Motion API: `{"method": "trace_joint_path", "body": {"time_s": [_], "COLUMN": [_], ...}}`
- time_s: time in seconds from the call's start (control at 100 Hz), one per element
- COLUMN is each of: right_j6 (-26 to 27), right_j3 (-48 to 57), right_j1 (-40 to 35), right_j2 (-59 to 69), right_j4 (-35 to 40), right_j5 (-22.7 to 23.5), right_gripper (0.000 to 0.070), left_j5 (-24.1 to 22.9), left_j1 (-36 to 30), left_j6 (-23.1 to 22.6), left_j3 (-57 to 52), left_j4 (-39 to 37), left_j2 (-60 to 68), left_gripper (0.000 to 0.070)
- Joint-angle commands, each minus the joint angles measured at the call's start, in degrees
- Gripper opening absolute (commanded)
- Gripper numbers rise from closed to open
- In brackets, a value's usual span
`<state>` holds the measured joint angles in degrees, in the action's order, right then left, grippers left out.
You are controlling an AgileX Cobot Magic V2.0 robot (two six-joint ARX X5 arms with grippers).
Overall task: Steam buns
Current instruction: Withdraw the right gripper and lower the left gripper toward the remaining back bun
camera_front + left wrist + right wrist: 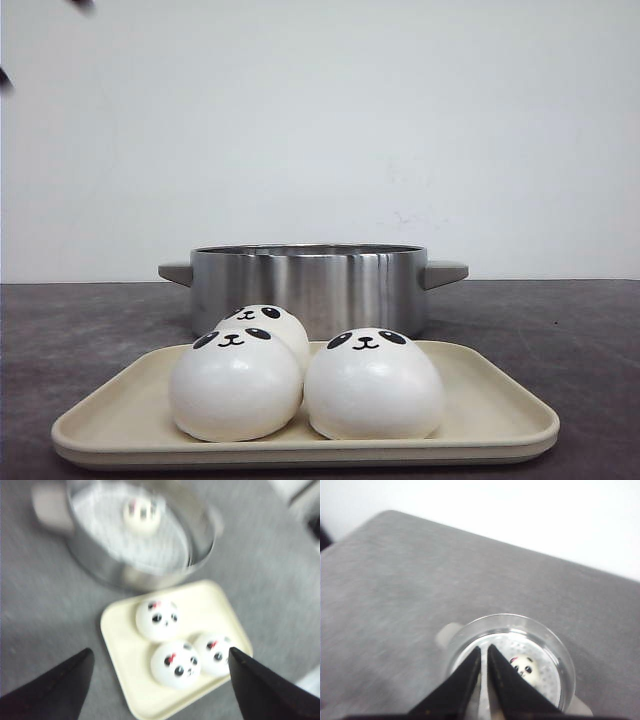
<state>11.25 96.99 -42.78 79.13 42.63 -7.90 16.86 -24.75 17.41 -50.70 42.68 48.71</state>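
Three white panda-faced buns sit on a cream tray (500, 420): two in front (235, 385) (372, 385) and one behind (262, 322). The left wrist view shows the same three buns (156, 619) (176, 663) (215, 652) on the tray (120, 645). A fourth bun (142, 514) lies inside the steel pot (100, 567); it also shows in the right wrist view (526, 669). My left gripper (161, 650) is open and empty, high above the tray. My right gripper (484, 648) is shut and empty, high above the pot (555, 650). Only the left gripper's fingertips show in the front view, at the top-left corner.
The steel pot (310, 285) with grey side handles (445, 272) stands just behind the tray on a grey table (580, 340). A perforated steamer plate (100, 525) lines the pot's inside. A white wall lies behind.
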Motion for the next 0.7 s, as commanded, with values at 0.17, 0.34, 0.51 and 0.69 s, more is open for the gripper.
{"method": "trace_joint_path", "body": {"time_s": [0.17, 0.34, 0.51, 0.69], "right_j6": [-0.26, 1.88, 5.14, 7.13], "right_j3": [0.87, 0.87, 0.87, 0.87], "right_j1": [-11.06, -14.53, -14.86, -14.91], "right_j2": [-11.23, -15.63, -17.59, -18.16], "right_j4": [5.44, 8.61, 13.09, 16.09], "right_j5": [-10.82, -17.05, -20.17, -20.63], "right_gripper": [0.0012, 0.0012, 0.0012, 0.0012], "left_j5": [0.04, -1.03, -4.07, -13.42], "left_j1": [-6.36, -10.82, -14.93, -18.16], "left_j6": [3.28, 4.61, 7.61, 7.72], "left_j3": [-0.68, -0.68, -0.83, -1.27], "left_j4": [-6.45, -11.54, -17.92, -21.73], "left_j2": [13.94, 23.19, 30.34, 35.74], "left_gripper": [0.0515, 0.0517, 0.0516, 0.0518]}}
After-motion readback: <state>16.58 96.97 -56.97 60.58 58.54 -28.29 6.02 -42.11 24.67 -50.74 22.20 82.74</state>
